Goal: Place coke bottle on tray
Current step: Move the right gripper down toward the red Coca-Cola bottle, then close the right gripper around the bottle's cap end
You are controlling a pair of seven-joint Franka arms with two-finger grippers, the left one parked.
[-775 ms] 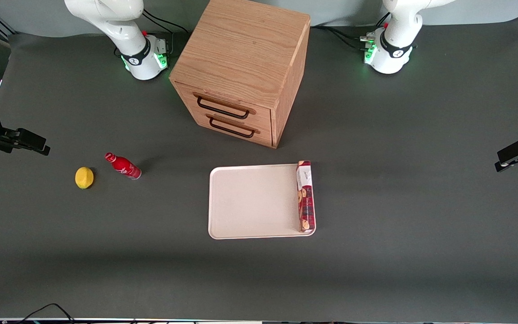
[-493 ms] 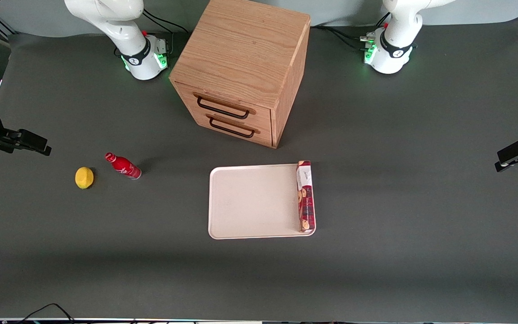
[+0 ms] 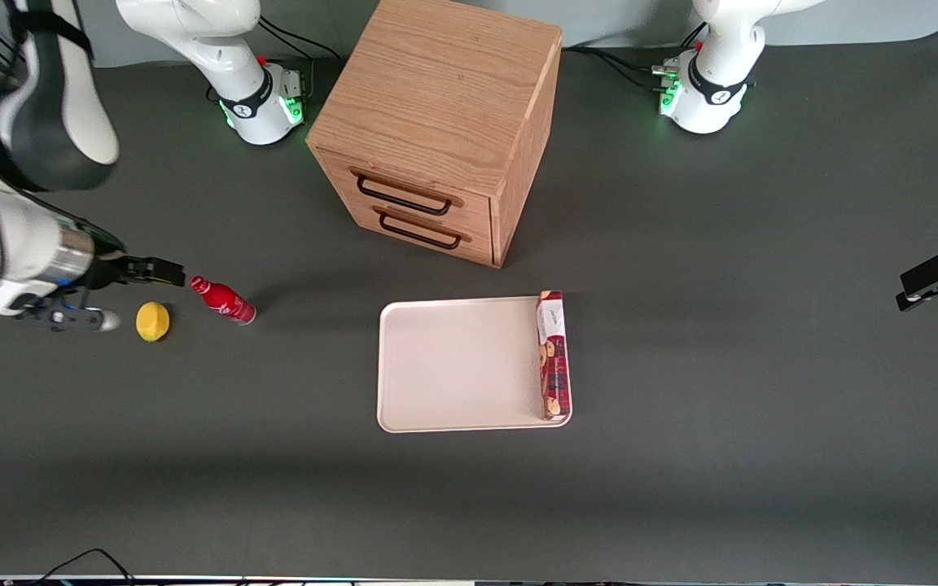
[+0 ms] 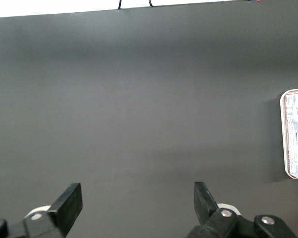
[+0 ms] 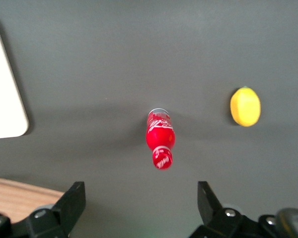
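Coke bottle: small red coke bottle (image 3: 222,299) with red cap, white script logo and silvery base; it stands upright on the dark grey bench (image 3: 681,366), toward the working arm's end. In the right wrist view (image 5: 160,140) nothing touches it.

Bottle cap: points up; the silvery base stands on the bench.

Gripper: black two-finger gripper (image 3: 161,272) of the right arm hangs above the bench, well above the bottle cap. In the right wrist view its two fingers (image 5: 74,201) stand wide apart, released, with nothing between them.

Tray: flat rectangular off-white tray (image 3: 453,366) with rounded corners and low rim; it rests on the bench, well apart from the bottle, nearer to the front camera than the cabinet.

Cookie box: long red cookie box (image 3: 552,355) lies on the tray along the short edge toward the parked arm's end.

Lemon: yellow lemon (image 3: 152,321) lies on the bench near the bottle, not touching it, slightly nearer to the front camera.

Cabinet: wooden cabinet (image 3: 436,122) with two drawers and dark handles stands on the bench.
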